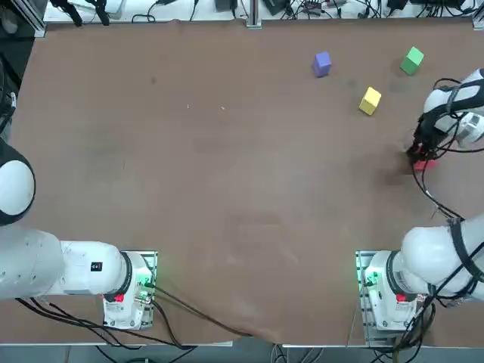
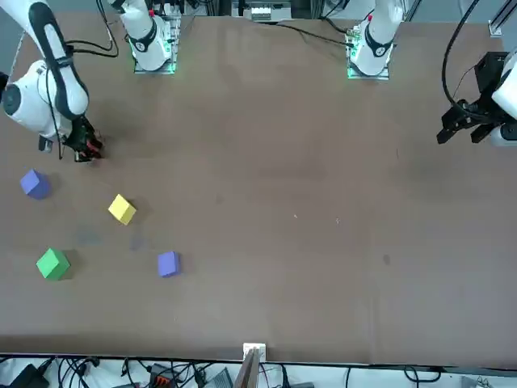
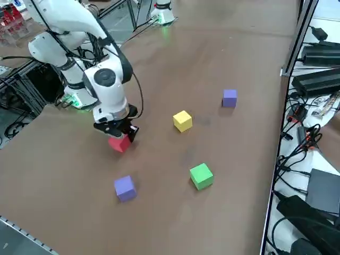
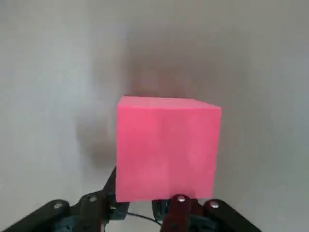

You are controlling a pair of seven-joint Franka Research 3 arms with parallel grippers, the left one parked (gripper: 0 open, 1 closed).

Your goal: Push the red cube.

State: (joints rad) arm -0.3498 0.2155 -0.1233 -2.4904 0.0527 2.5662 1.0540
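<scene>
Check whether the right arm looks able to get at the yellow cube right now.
Probably yes: the right gripper is holding the red cube, and bare tabletop lies between it and the yellow cube.

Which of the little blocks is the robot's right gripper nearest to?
The red cube: it sits right at the right gripper, while the yellow, green and two purple cubes stand well apart from it on the table.
</scene>
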